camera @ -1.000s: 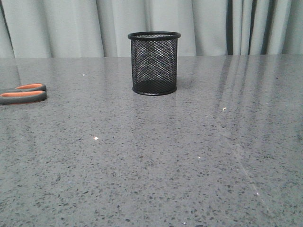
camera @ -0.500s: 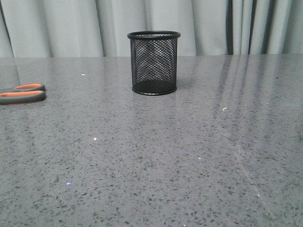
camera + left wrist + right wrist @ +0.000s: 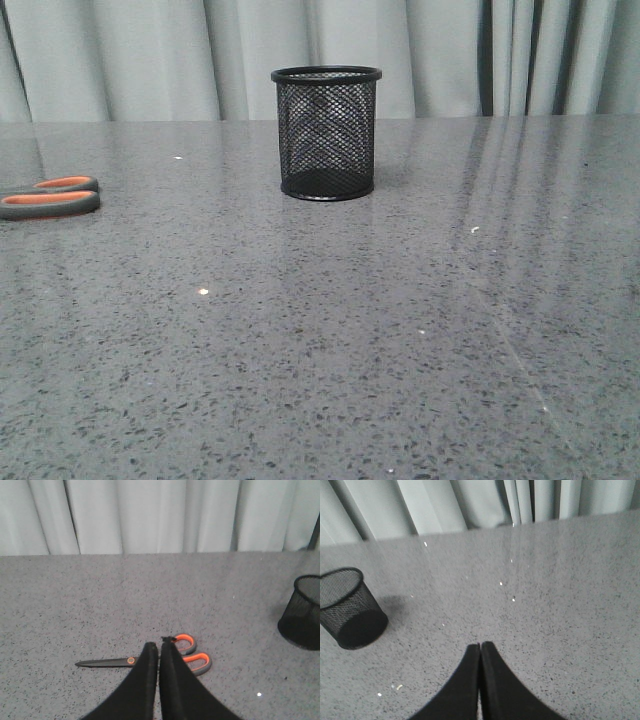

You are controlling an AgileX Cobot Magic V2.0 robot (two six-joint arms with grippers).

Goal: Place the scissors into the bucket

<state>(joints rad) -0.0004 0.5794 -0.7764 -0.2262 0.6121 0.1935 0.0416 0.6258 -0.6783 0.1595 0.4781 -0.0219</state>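
The scissors (image 3: 50, 197) lie flat at the table's left edge in the front view, only the grey and orange handle loops showing. In the left wrist view the scissors (image 3: 187, 652) lie closed, dark blades pointing away from the bucket. My left gripper (image 3: 159, 646) is shut and empty, held high and short of them. The black wire-mesh bucket (image 3: 326, 133) stands upright at the back centre; it also shows in the left wrist view (image 3: 302, 612) and the right wrist view (image 3: 350, 608). My right gripper (image 3: 480, 645) is shut and empty above bare table, to the right of the bucket.
The table (image 3: 330, 330) is a grey speckled stone surface with small white specks. Pale curtains (image 3: 150, 55) hang behind its far edge. Neither arm shows in the front view.
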